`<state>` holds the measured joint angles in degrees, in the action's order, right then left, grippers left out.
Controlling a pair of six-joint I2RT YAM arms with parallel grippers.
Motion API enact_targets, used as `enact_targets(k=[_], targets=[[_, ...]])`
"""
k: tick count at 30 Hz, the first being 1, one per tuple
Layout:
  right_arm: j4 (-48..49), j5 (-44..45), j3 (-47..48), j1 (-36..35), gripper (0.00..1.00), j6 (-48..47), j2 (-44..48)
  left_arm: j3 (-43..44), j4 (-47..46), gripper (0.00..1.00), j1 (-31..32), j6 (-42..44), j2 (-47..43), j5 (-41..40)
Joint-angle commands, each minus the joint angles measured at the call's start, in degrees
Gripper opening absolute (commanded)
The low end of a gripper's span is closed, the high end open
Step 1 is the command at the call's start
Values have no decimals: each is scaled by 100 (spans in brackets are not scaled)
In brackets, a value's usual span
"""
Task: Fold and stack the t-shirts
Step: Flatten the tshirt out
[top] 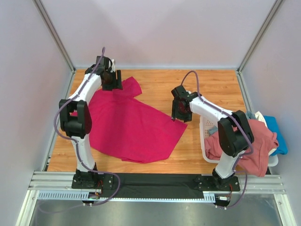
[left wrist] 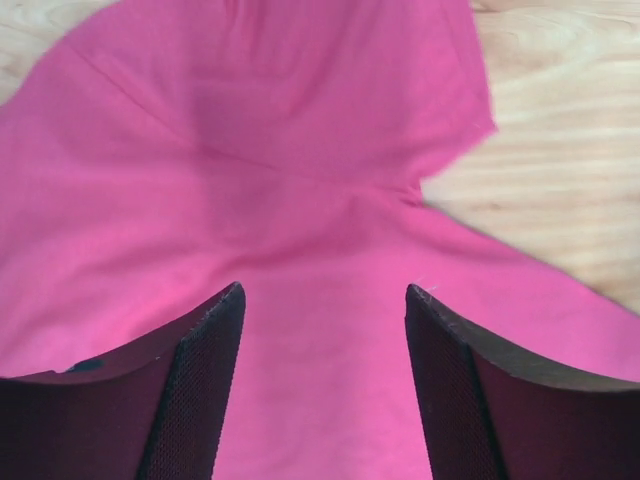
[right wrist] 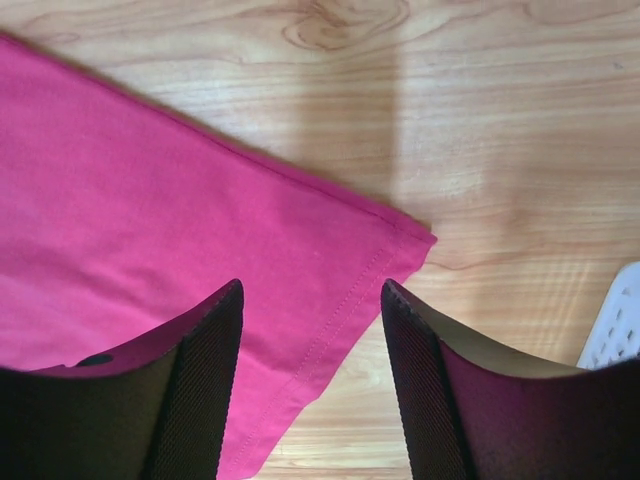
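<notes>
Left hand (top: 110, 80) wide above the magenta t-shirt (top: 131, 125) near its sleeve (top: 132, 87), right hand (top: 180, 111) wide over the hem corner (right wrist: 405, 240); both seem empty. Grip the edges evenly.

One magenta t-shirt (top: 131, 125), one pink t-shirt (top: 256, 143), one blue t-shirt (top: 279, 136), one whitish t-shirt (top: 260, 118), one basket (top: 205, 131)

Magenta t-shirt (top: 131, 127) spread out; pink t-shirt (top: 256, 141) crumpled rightward.

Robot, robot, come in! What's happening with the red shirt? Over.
Both open: left gripper above cloth near the sleeve, right gripper above a hem corner. Red shirt spread out, not folded yet. Basket beside it, not blocking.
</notes>
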<state>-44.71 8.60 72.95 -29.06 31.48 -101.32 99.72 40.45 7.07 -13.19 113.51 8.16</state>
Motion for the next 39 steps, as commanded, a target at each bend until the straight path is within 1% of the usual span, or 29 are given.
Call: enact_targets(k=[1,2,3,4,5,6,7,8,10,13,15,16,18,19,20,22,24,25,26,28,29,32,33,34,35,36,37,38,39], targets=[[-73,98,342,5,58,77,-256,267,630,71,-22,-33,680,81],[-82,63,395,5,58,103,-326,171,736,71,-22,-409,733,-50],[-91,2,500,5,57,121,-397,31,737,71,-22,-604,725,-234],[-99,-112,545,5,56,138,-476,-153,676,70,-22,-771,681,-219],[-91,-183,554,-12,56,147,-485,-572,510,70,-22,-1164,516,-184],[-73,-244,545,-29,56,200,-485,-820,386,70,-22,-1316,401,-123],[-64,-245,484,-30,56,218,-459,-1319,228,70,-13,-1474,269,-79],[-64,-219,449,-47,56,253,-442,-1567,-86,69,-13,-1589,7,-35],[-21,-210,282,-56,56,358,-441,-2120,-308,70,-4,-1949,-206,18],[-12,-166,141,-47,55,586,-503,-2718,-414,70,57,-2328,-514,255],[6,-26,71,-39,55,692,-564,-3018,-450,70,101,-2608,-760,265],[-11,27,70,-38,55,779,-599,-3394,-554,70,136,-2740,-874,247],[32,132,1,-39,55,833,-705,-3853,-739,70,215,-3004,-1330,317],[41,168,-17,-30,56,824,-749,-4299,-914,71,242,-3284,-1488,326],[41,203,-26,-4,56,807,-880,-4503,-968,71,329,-3399,-1812,326],[85,239,-35,32,56,746,-1003,-5029,-1065,71,426,-3654,-2095,352],[146,317,17,93,56,553,-1161,-5321,-1004,72,619,-3857,-2464,379],[147,335,70,111,56,456,-1223,-5627,-943,72,681,-3962,-2587,414],[112,335,149,128,56,238,-1285,-5761,-933,72,725,-4155,-2885,414],[-55,431,404,146,56,43,-1425,-5998,-750,72,988,-4261,-3281,213],[-90,449,465,155,56,-193,-1443,-6026,-688,72,1085,-4279,-3675,-6],[-257,458,633,216,56,-406,-1365,-5816,-310,73,1270,-4157,-4249,-297],[-362,371,668,234,57,-519,-1303,-5684,-301,74,1270,-3765,-4319,-385],[-433,362,712,234,58,-555,-1094,-5266,-335,77,1236,-3491,-4338,-438],[-477,353,721,234,58,-573,-961,-5000,-414,81,1183,-3106,-4207,-386],[-573,248,738,234,60,-643,-856,-4380,-641,82,1104,-2319,-4058,-246],[-635,178,817,243,61,-661,-741,-4043,-782,81,912,-1832,-3621,-88],[-705,142,870,243,62,-661,-566,-3700,-880,81,832,-1427,-3347,331],[-828,29,922,251,64,-670,-486,-3305,-898,80,744,-1049,-2997,535]])
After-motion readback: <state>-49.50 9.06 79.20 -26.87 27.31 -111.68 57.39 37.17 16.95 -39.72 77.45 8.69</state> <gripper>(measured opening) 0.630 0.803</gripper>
